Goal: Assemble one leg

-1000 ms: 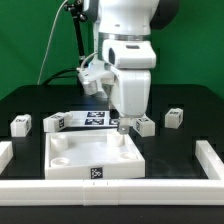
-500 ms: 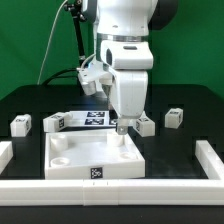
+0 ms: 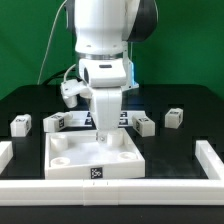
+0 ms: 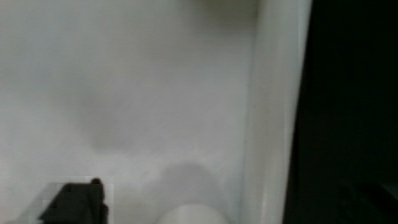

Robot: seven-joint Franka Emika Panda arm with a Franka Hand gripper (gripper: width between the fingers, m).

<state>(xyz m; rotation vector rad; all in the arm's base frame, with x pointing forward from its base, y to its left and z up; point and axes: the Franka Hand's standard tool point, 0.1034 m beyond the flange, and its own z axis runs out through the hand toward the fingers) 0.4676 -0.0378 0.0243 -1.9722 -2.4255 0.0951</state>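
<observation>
Short sideways shift kept the end effector point(image 3: 104, 134) over the large white square tray point(image 3: 70, 160). Open, not clenched. Small white tagged leg point(image 3: 145, 124) lies untaken.

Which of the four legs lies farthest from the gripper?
The leg at the exterior view's far right. The gripper is over the tray; the other three legs lie closer to it.

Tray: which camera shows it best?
Exterior view: the white tray is nearly whole in frame, recesses and front tag visible; the arm covers part of its back. Wrist view gives only a blurred white surface beside a dark strip, possibly the tray; cannot tell.
</observation>
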